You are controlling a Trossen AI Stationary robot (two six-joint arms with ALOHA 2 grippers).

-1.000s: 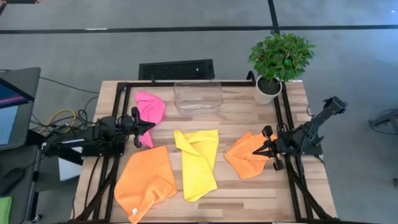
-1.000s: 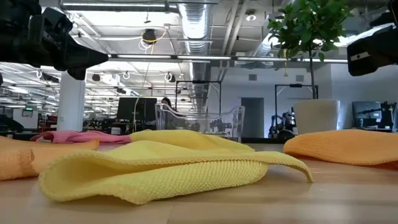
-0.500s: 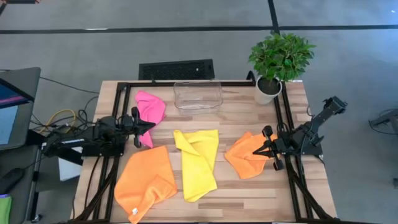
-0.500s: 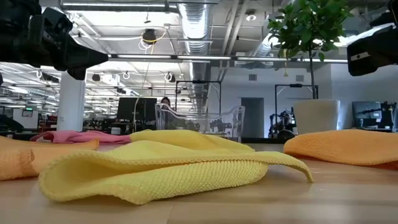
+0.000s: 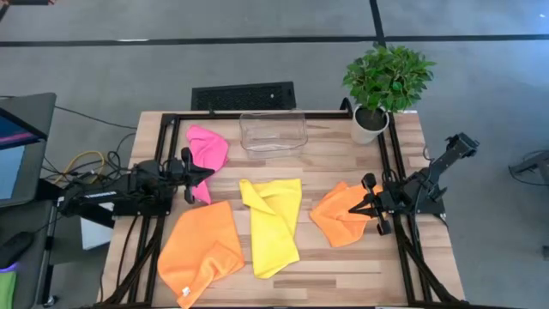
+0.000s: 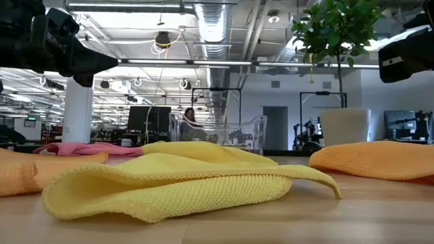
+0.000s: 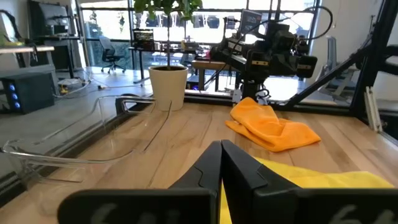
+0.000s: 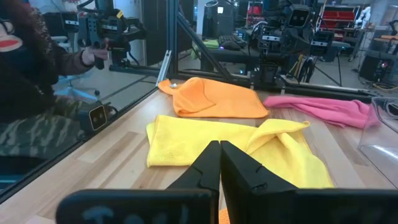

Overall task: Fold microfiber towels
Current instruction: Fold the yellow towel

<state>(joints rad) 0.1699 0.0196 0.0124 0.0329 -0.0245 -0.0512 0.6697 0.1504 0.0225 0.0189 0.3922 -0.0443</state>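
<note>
Both arms are dark, near black, built of blocky jointed segments with rounded housings. The left gripper ends in two slim black fingers tapering to a shared wedge-like point, and the right gripper looks the same. The right arm is a thin angled link ending in a square black block, with a small white marking on its housing

Clear plastic bin at table's far edge; potted plant beside.
</note>
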